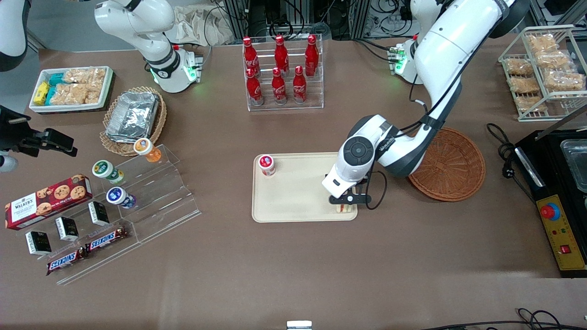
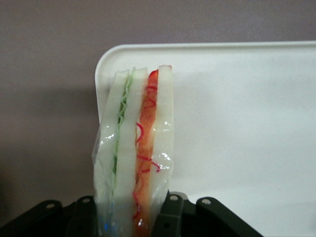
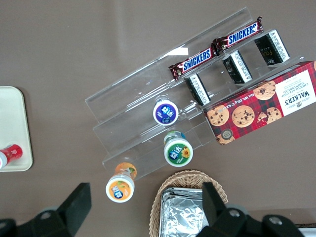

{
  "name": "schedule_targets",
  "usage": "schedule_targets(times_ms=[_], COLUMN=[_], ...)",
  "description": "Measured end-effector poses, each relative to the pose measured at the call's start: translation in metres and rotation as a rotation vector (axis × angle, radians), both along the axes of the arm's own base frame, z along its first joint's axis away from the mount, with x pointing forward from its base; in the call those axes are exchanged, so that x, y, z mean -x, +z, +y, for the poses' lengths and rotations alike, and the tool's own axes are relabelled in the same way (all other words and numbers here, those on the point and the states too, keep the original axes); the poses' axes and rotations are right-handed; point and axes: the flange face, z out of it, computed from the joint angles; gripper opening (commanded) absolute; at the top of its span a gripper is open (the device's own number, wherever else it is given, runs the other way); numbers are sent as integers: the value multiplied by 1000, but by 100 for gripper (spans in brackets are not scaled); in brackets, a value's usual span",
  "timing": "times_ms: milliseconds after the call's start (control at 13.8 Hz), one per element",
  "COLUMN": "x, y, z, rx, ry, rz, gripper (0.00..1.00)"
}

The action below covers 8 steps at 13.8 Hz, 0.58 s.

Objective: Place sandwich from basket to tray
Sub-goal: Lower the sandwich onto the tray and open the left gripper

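The sandwich (image 2: 136,148) is a white bread wedge with green and red filling, wrapped in clear film. My left gripper (image 2: 127,210) is shut on it, one finger (image 2: 170,212) pressing each flat side. In the front view the gripper (image 1: 345,205) holds the sandwich (image 1: 346,209) at the corner of the beige tray (image 1: 298,197) that is nearest the front camera and toward the working arm's end. The tray's rounded corner also shows under the sandwich in the left wrist view (image 2: 237,123). I cannot tell whether the sandwich touches the tray. The reddish-brown wicker basket (image 1: 451,165) lies beside the tray, empty.
A small red-lidded jar (image 1: 266,164) stands on the tray's corner farthest from the gripper. A rack of red bottles (image 1: 282,68) stands farther from the camera. A black appliance (image 1: 559,192) and its cable (image 1: 502,151) lie toward the working arm's end. A clear snack stand (image 1: 137,201) lies toward the parked arm's end.
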Motion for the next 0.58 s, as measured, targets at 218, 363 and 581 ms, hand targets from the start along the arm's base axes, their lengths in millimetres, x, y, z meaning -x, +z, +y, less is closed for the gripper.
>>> schedule_targets(times_ms=[218, 363, 581], x=[2, 3, 9], y=[-13, -20, -26], z=[0, 0, -7], rx=[-4, -6, -9], ry=[-1, -2, -16], rz=[20, 31, 39], gripper=[41, 63, 100])
